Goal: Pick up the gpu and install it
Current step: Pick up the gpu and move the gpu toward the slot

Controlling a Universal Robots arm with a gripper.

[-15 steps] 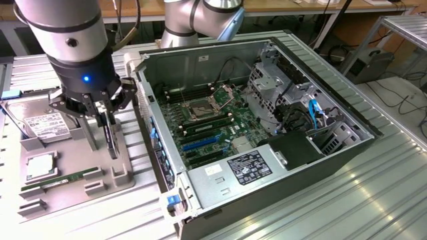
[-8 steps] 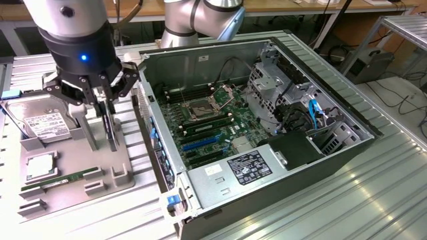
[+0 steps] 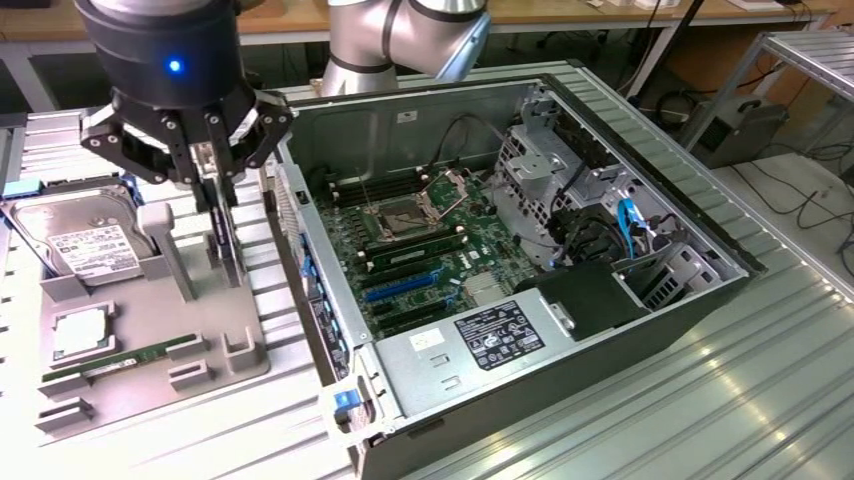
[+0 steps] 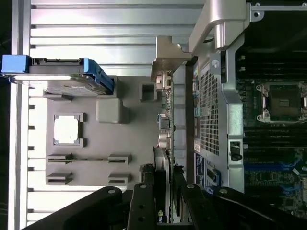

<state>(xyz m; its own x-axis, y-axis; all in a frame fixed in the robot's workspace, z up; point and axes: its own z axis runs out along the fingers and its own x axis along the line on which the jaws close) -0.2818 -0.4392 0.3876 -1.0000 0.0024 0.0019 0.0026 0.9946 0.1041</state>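
Gripper (image 3: 214, 195) (image 4: 163, 207): fingers closed from both sides onto the flat faces of the gpu (image 3: 230, 250) (image 4: 164, 143), near its upper edge. The grip reads as clamped on the card, not standing free of it.

Gpu: held on edge and upright, hanging straight down below the wrist. In the wrist view it is a thin dark strip running away from the fingers, with its silver end bracket (image 4: 168, 55) at the far end. This orientation suits both a narrow stand and an expansion slot, which would explain gripping the faces instead of the edges.

Position of the gpu: over the grey parts fixture (image 3: 214, 330) (image 4: 129, 153), on the side nearest the computer case (image 3: 561, 380) (image 4: 211, 96) and just beside the case's perforated wall. Whether the lower edge rests in the fixture or has lifted clear of it cannot be told.

Fixture contents: the hard drive (image 3: 87, 245) (image 4: 57, 76) stands propped on edge at the far end; a square processor chip (image 3: 83, 330) (image 4: 66, 129) lies flat in its pocket; a green RAM stick (image 3: 120, 358) lies in low holders. Each part appears to have its own seat so it can be reached separately.

Case: lying on its side with the panel off, so the motherboard (image 3: 414, 260) faces upward. The blue expansion slots (image 3: 400, 287) are bare. The processor socket (image 3: 400, 218) (image 4: 283, 100) is open. The power supply (image 3: 494, 335) sits at the near end.

Assessment: pick-up in hand, installation not yet done
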